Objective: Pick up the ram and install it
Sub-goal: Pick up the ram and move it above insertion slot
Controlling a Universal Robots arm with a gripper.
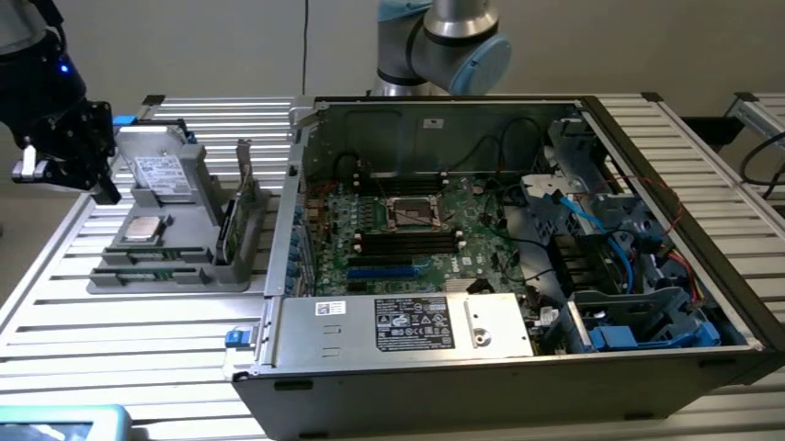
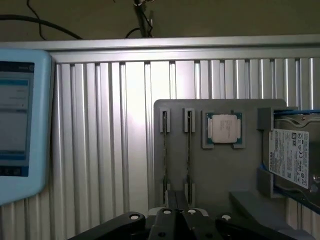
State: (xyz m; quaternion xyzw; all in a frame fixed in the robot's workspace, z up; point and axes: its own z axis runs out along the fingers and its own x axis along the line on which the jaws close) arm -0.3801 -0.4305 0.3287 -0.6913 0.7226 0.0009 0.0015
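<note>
Hand (image 2: 178,205), fingers pressed together and empty, is hovering near a gray tray (image 1: 184,280) at the exterior frame's left. There the ram (image 1: 153,256) is standing edgewise. It looks light, stiff and fragile, best pinched by its long bare edges.

We see a silver-grey arm (image 1: 432,28) at twelve o'clock of the exterior view, pale blue joint caps (image 1: 488,57), a black wrist housing (image 1: 50,101) at ten o'clock, its small blue light (image 1: 62,64), our matte black gripper (image 2: 178,202), round silver pivot screws (image 2: 133,217)
</note>
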